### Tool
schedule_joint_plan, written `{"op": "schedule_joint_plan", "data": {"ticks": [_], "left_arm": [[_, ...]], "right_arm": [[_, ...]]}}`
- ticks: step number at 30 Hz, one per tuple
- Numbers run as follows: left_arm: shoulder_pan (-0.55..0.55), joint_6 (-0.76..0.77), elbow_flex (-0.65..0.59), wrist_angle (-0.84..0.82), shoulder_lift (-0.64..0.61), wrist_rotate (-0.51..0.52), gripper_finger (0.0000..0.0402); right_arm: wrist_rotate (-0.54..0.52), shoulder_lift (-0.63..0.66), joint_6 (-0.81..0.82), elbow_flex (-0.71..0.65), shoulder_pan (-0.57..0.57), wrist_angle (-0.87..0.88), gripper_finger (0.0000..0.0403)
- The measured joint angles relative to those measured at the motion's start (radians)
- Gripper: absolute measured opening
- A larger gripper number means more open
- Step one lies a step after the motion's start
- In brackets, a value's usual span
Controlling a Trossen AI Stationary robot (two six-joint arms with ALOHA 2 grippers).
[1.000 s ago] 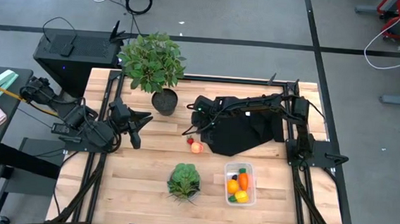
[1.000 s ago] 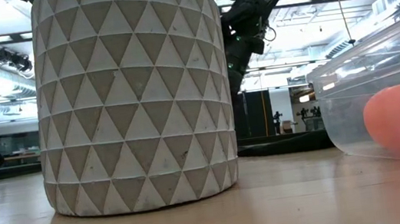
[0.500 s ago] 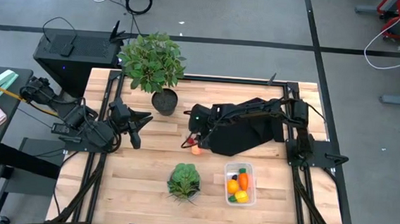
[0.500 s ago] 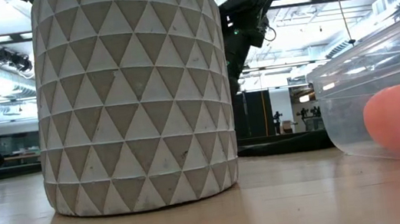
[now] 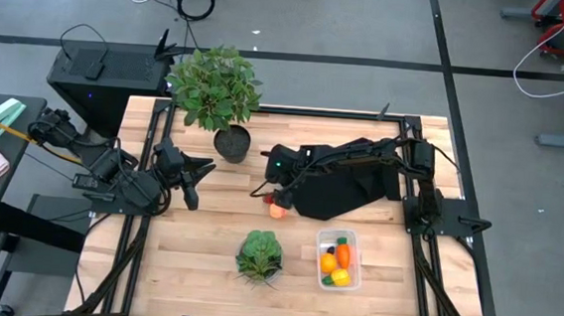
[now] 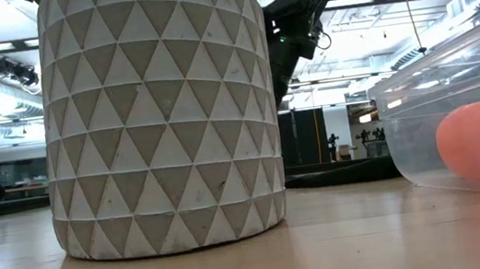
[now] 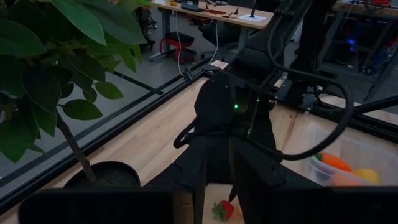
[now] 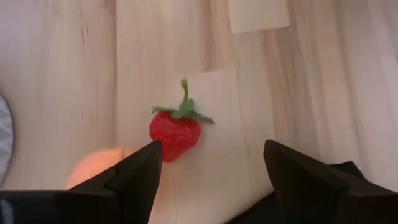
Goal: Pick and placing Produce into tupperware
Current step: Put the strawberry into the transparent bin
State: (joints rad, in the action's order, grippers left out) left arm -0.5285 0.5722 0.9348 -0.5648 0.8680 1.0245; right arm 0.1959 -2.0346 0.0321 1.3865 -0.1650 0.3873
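Observation:
A tiny red strawberry (image 8: 175, 134) lies on the wood beside a pale peach ball (image 8: 99, 167). My right gripper (image 8: 211, 158) hangs just above them, open, one finger on each side of the strawberry and touching nothing; in the high view the right gripper (image 5: 266, 193) is at mid-table. The clear tupperware (image 5: 338, 260) stands near the front right, holding an orange carrot (image 5: 343, 253), an orange ball (image 5: 327, 264) and a yellow piece (image 5: 340, 277). My left gripper (image 5: 197, 175) waits at the left by the plant pot, fingers a little apart, with nothing between them.
A potted green plant (image 5: 214, 89) stands at the far left of the table, and the patterned pot (image 6: 159, 117) of a smaller leafy plant fills the low view. That smaller plant stands near the front, left of the tupperware. A black cloth (image 5: 345, 187) lies under my right arm.
My right gripper has moved a short way toward the table's near edge and now hangs over the strawberry and the peach ball, which lie where they were.

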Motion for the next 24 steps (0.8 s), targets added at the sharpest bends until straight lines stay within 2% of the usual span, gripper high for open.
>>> {"op": "schedule_joint_plan", "data": {"ticks": [13, 24], "left_arm": [[0.0, 0.0, 0.0, -0.001, 0.0, 0.0, 0.0071], [0.0, 0.001, 0.0, -0.001, 0.0, 0.0, 0.0074]], "right_arm": [[0.015, 0.0, 0.151, 0.0, 0.014, -0.053, 0.0272], [0.023, 0.0, 0.187, 0.0, 0.01, -0.086, 0.025]]}}
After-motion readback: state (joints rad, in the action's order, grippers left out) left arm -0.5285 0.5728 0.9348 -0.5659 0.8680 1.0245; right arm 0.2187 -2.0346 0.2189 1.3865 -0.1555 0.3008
